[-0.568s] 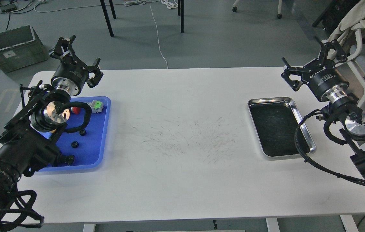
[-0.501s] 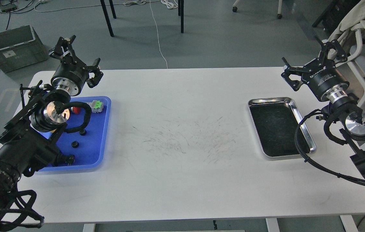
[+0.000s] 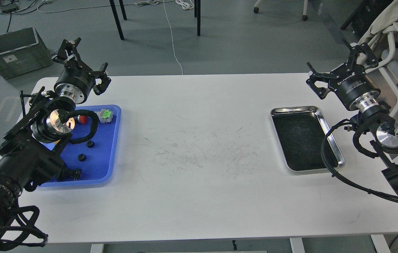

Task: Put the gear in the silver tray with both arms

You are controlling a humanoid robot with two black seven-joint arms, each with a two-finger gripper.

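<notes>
The silver tray (image 3: 292, 110), shiny rim and dark inside, lies on the right side of the white table (image 3: 199, 196) and holds nothing. Two small black gears (image 3: 90, 143) (image 3: 82, 157) lie in a blue plastic tray (image 3: 111, 161) at the left. My left gripper (image 3: 85, 63) is open and empty, raised above the far edge of the blue tray. My right gripper (image 3: 337, 67) is open and empty, raised beyond the far right corner of the silver tray. My left arm hides part of the blue tray.
The blue tray also holds a red part (image 3: 83, 119), a grey and green part (image 3: 105, 115) and another dark part (image 3: 76, 172). A grey crate (image 3: 12, 49) stands on the floor at the far left. A white chair (image 3: 392, 38) stands at the far right.
</notes>
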